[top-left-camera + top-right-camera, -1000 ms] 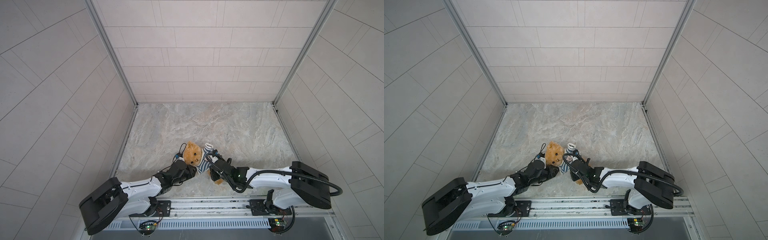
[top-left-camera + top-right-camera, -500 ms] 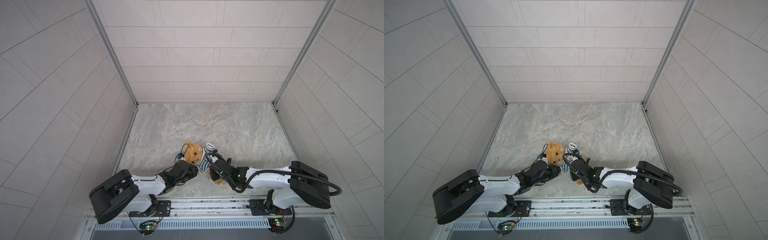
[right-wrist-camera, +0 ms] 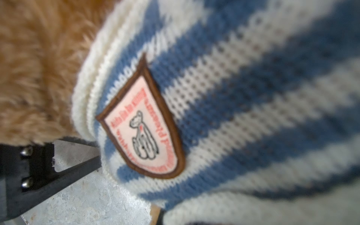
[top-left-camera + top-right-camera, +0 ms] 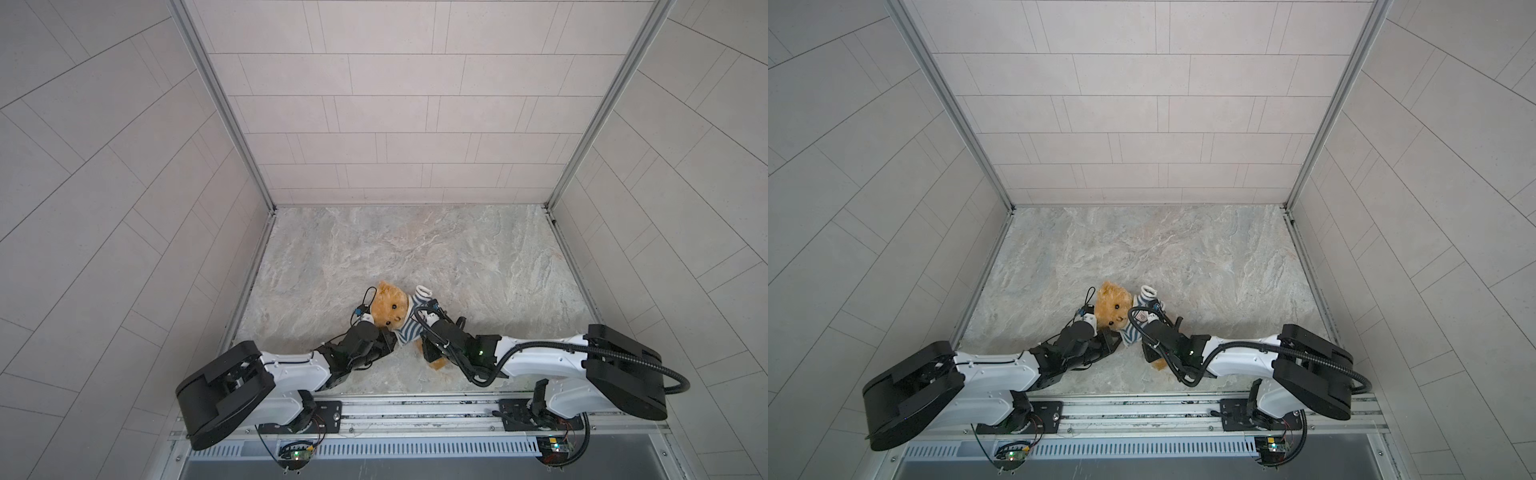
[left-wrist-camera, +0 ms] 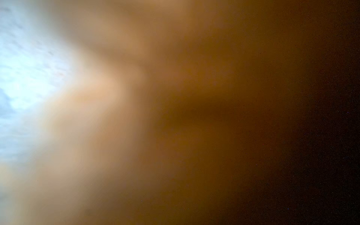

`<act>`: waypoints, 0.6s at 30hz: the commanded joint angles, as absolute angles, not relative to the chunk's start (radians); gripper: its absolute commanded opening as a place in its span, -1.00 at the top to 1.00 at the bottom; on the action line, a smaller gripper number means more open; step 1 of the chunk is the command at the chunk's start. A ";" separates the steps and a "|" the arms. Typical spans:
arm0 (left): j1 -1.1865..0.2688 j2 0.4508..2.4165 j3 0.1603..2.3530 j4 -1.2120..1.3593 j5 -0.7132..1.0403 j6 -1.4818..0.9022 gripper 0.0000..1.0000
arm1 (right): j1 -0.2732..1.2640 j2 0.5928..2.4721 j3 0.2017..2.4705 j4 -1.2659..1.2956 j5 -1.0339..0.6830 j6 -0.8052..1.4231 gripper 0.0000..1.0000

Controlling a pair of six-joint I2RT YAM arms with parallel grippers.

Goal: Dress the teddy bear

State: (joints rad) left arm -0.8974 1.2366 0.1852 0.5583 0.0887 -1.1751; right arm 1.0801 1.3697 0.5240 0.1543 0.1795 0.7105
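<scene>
L gripper: jaws just snapped shut from part-open, low by the teddy bear chin. What they pinch is hidden; L wrist view is only fur blur. Prob. a fresh grip to tug the shirt on further. Bear lies on marble floor near the front, between both arms. Striped shirt is on its torso, and one sleeve pokes up, seemingly empty. R gripper: jaws closed over the shirt, grip unseen. No containers in view.
</scene>
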 commanded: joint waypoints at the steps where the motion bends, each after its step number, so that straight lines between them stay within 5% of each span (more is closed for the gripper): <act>1: -0.904 1.179 0.206 0.480 0.103 -1.132 1.00 | 1.088 1.281 0.495 0.097 0.233 0.733 1.00; 18: -0.905 1.011 0.197 0.301 0.207 -1.063 1.00 | 1.059 1.039 0.387 -0.006 0.353 0.671 1.00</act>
State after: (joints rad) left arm -0.9062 1.0264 0.1925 0.3954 0.1925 -1.1034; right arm 1.0798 1.0668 0.4007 0.0570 0.2440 0.6754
